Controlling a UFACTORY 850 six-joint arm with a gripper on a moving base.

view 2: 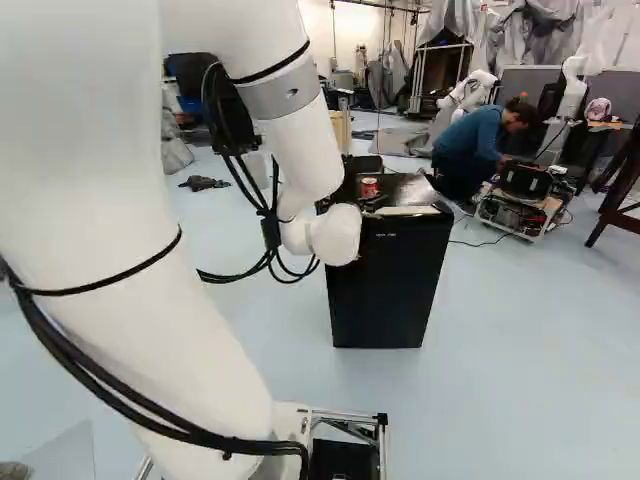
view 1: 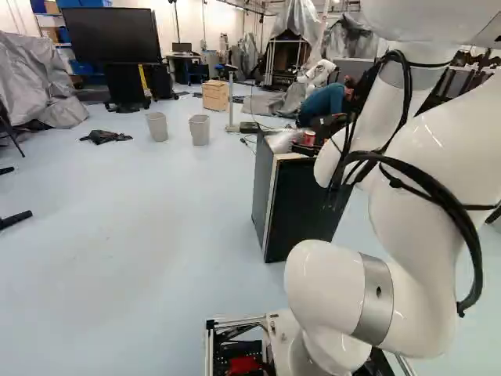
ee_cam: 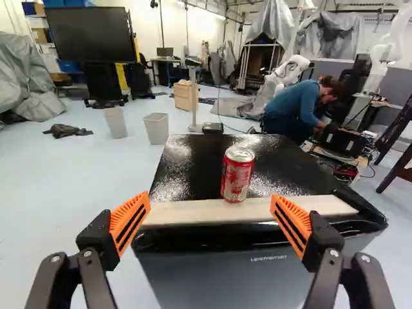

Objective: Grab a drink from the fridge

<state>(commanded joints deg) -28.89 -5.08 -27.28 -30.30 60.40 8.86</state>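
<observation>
Upper middle of the right base view, a red drink can (view 2: 369, 188) stands on the black mini-fridge (view 2: 388, 285); centre your widely spread pincer (ee_cam: 211, 222) around it before closing.

Robotics lab: white robot arm (view 1: 419, 164), tarp-covered equipment (view 1: 39, 82), large screen (view 1: 109, 35).

That arm (view 1: 462, 133) is all smooth, glossy white curves, with a silver band (view 1: 372, 309) near four o'clock in the left base view, one small dark hole (view 1: 380, 291) in it. Black cables (view 1: 476, 270) loop outside. Black fingers (ee_cam: 96, 237) show bright screws (ee_cam: 87, 254) and ribbed orange pads (ee_cam: 130, 222).
</observation>
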